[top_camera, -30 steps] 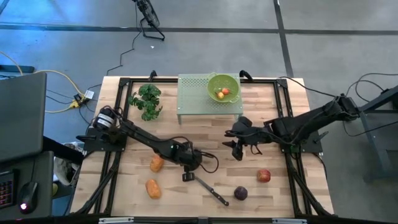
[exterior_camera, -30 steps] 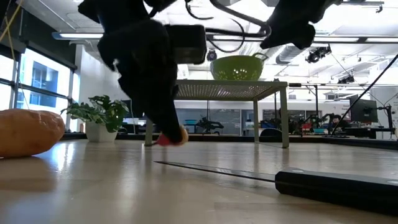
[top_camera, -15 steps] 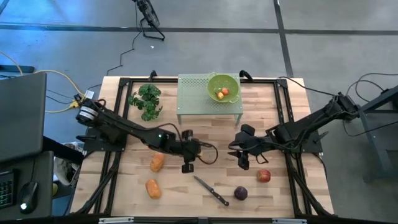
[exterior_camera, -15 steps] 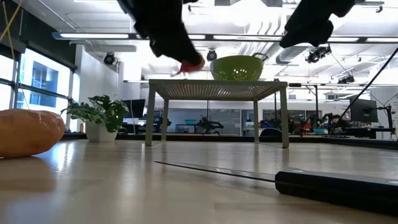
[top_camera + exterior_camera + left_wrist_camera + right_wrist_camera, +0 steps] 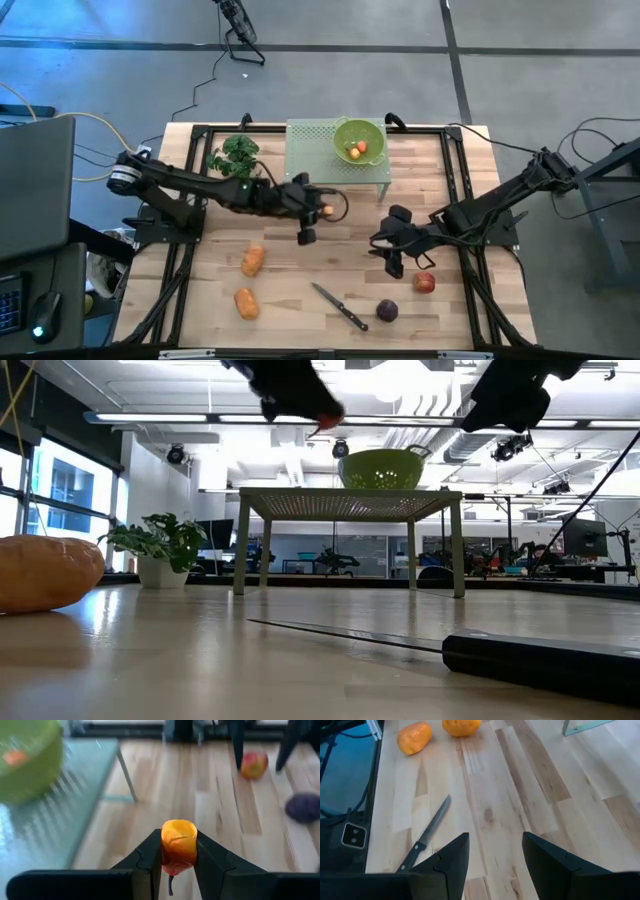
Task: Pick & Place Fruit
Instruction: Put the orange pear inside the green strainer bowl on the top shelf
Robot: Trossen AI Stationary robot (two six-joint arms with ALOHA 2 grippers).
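Observation:
My left gripper [image 5: 322,210] is high above the table's middle, shut on a small red-orange fruit [image 5: 178,845]; the low view shows that fruit [image 5: 325,422] near the green bowl's [image 5: 385,467] rim height. The bowl [image 5: 359,140], with fruit in it, stands on a perforated stand [image 5: 315,160]. My right gripper [image 5: 495,850] hovers open above the table, left of the red apple [image 5: 424,283]. On the wood lie a dark purple fruit [image 5: 386,311] and two orange oblong fruits [image 5: 252,261] [image 5: 246,302]. My left gripper pinches the small red-orange fruit by its two opposite sides [image 5: 165,847] between the two fingers [image 5: 150,860]. The fingers slant down toward the table's right. The fruit is lifted clear of the table, its orange end showing above the fingertips.
A black-handled knife [image 5: 338,305] lies near the front edge between the orange fruits and the purple one. A green leafy bunch [image 5: 236,163] sits at the far left beside the stand. Bare wood lies between the two arms.
My left gripper has risen from the table near the knife with the small fruit, which now hangs clear, and has gone toward the far edge and the stand, tipping closer to level. My right gripper has drifted a little toward the near edge and the apple.

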